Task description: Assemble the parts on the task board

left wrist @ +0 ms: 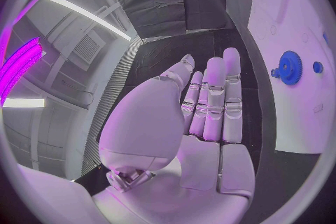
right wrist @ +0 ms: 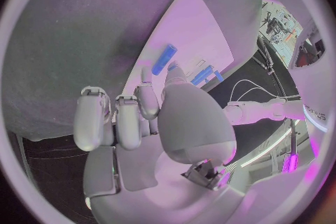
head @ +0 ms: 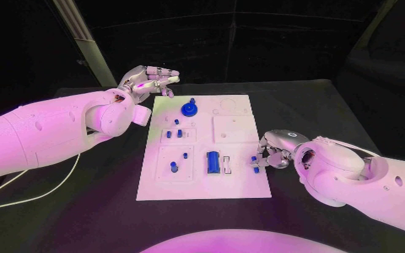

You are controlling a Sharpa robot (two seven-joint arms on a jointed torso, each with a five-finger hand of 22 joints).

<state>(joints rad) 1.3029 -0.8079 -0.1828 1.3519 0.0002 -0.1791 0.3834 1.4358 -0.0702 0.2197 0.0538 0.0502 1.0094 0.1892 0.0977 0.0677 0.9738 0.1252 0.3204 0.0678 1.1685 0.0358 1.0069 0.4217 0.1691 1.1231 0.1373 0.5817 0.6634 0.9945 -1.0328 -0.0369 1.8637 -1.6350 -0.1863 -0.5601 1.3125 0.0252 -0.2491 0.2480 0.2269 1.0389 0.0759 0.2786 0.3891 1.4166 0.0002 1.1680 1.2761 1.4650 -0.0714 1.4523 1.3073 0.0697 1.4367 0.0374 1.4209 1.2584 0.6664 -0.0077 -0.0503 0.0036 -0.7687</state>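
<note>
White task board [head: 236,177] lies mid-table, carrying small blue parts: a gear [head: 190,110] near its far edge, a battery-like block [head: 214,162] nearer the robot. Left hand [head: 150,81] hovers off the board's far left corner, fingers extended, empty. Right hand [head: 274,150] sits at the board's right edge, fingertips around a blue part [head: 255,160].

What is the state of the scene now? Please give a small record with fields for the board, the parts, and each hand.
board: white task board lies flat in the middle of the black table
gear: blue gear stands near the board's far edge
block: blue block lies in the board's near half
left hand: left hand hovers open beyond the board's far left corner, holding nothing
right hand: right hand is at the board's right edge, fingers by a small blue part; grip unclear
</note>
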